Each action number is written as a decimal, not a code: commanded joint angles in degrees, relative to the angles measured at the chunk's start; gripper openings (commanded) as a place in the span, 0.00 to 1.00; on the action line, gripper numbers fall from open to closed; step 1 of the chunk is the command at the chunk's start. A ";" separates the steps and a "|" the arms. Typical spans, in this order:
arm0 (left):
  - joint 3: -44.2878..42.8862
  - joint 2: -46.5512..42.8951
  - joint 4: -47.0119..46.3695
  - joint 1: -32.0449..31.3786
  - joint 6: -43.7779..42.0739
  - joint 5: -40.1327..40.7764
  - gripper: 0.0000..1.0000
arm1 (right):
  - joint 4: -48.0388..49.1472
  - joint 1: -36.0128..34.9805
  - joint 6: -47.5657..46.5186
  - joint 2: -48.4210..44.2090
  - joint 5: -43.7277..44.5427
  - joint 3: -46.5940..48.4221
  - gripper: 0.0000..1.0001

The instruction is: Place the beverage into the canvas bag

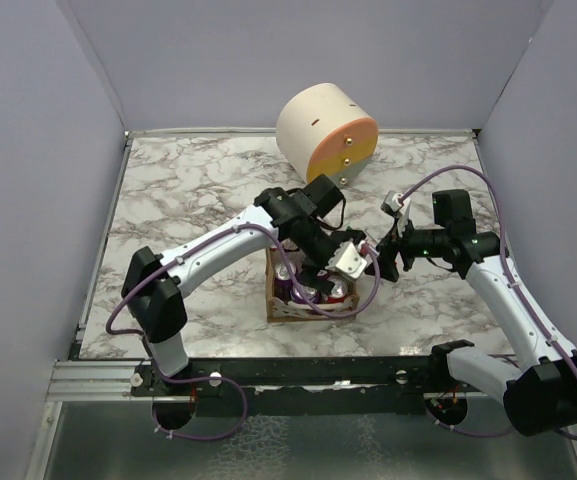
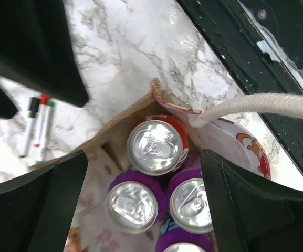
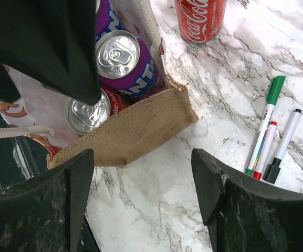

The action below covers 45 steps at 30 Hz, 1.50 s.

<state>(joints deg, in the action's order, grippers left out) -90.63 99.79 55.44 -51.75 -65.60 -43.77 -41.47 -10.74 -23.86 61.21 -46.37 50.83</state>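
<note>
The tan canvas bag (image 1: 290, 300) stands open near the table's front middle. In the left wrist view it holds a red can (image 2: 156, 146) and purple cans (image 2: 134, 206) packed upright. My left gripper (image 2: 143, 205) is open just above the bag's mouth, its fingers (image 2: 46, 205) spread either side of the cans and holding nothing. My right gripper (image 3: 143, 178) is open and empty over bare marble beside the bag's burlap side (image 3: 135, 128). Another red cola can (image 3: 201, 18) stands on the table outside the bag. The bag's white rope handle (image 2: 267, 105) hangs loose.
A cream-and-orange round drawer box (image 1: 326, 130) stands at the back. Three markers (image 3: 272, 136) lie on the marble beside the bag, also in the left wrist view (image 2: 38, 128). The two arms are close together over the bag. Grey walls enclose the table.
</note>
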 commanded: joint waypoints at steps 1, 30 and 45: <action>-8.09 -4.52 4.89 0.83 4.10 1.92 0.91 | 0.83 0.40 -0.80 0.40 -1.10 1.84 0.75; 8.08 -10.72 -41.84 25.03 49.22 27.17 0.99 | 3.76 0.44 0.40 2.19 2.12 2.96 1.00; 9.46 0.32 -46.41 23.61 58.31 27.60 0.99 | 4.55 0.60 0.40 0.97 2.63 1.01 1.00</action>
<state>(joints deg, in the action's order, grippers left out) -81.60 98.80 11.84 -26.74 -10.39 -14.85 -38.94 -10.50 -23.66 63.55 -44.73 52.80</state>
